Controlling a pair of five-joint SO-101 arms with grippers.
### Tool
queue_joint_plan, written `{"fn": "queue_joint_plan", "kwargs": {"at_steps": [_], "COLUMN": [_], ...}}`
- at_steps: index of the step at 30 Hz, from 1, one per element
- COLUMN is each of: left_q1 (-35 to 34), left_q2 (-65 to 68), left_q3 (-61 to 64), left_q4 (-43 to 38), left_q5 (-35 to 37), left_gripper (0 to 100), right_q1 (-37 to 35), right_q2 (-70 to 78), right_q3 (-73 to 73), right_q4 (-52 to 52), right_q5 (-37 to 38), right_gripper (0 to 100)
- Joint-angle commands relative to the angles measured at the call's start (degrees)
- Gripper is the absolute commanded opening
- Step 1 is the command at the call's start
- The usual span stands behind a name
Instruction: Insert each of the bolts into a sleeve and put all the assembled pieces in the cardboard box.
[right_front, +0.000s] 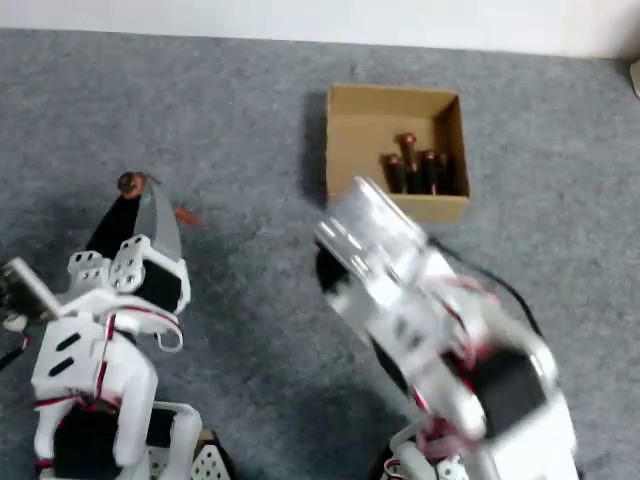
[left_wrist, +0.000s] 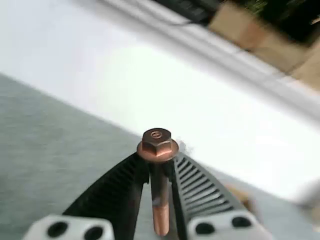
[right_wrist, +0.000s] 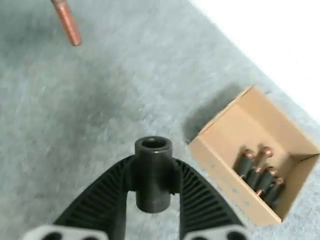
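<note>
Copper-coloured and hex-headed, the bolt (left_wrist: 158, 190) is clamped between the fingers (left_wrist: 125, 190) of the left gripper (left_wrist: 158, 162). Its flanged head stands just past the fingertips, and its shank runs down across the fingers, its tip sticking out below them. Seen from above, this gripper is held up over the left part of the desk (right_front: 250, 120), well apart from the cardboard box (right_front: 360, 140), with the bolt head at its far end.

The right gripper (right_wrist: 153, 169) has its fingers pressed against the sides of a black sleeve (right_wrist: 153, 192). The sleeve's open bore is in view at the end that points away from the wrist. In the high view the right arm (right_front: 430, 300) extends from the near right corner toward the middle of the desk, and its gripper end lies just on the near side of the box.

The box stands on the grey cover toward the far edge, a little right of the middle, with its top open. Inside, toward its near right corner, several assembled pieces (right_front: 415, 170) lie side by side: black sleeves with copper bolt heads sticking out.
</note>
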Motion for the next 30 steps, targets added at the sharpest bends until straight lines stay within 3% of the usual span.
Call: {"fn": "queue_joint_plan", "kwargs": {"at_steps": [1, 5, 9, 15, 20, 30], "left_q1": [11.2, 25.3, 32.7, 36.9, 39.3, 38.6], "left_q2": [0.7, 0.7, 0.7, 0.7, 1.3, 17.7], "left_q3": [-3.6, -3.3, -3.3, -3.7, -3.2, -3.4], "left_q4": [0.7, 1.3, -3.0, -4.4, -7.4, -12.1], "left_q5": [2.6, 2.3, 2.2, 2.0, -2.2, -2.3], "left_gripper": [1, 1, 1, 1, 1, 1], "right_q1": [4.1, 5.8, 5.8, 5.7, 5.7, 4.6], "right_q2": [-19.0, -35.2, -40.7, -40.6, -40.6, -40.6], "right_q3": [12.5, 23.7, 30.2, 34.2, 35.8, 37.3], "right_q4": [-5.3, -7.3, -6.5, -8.9, -9.1, -9.1], "right_q5": [-1.1, -3.0, -5.1, -9.8, -11.3, -11.0], "right_gripper": [0.5, 0.5, 0.5, 0.5, 0.5, 0.5]}}
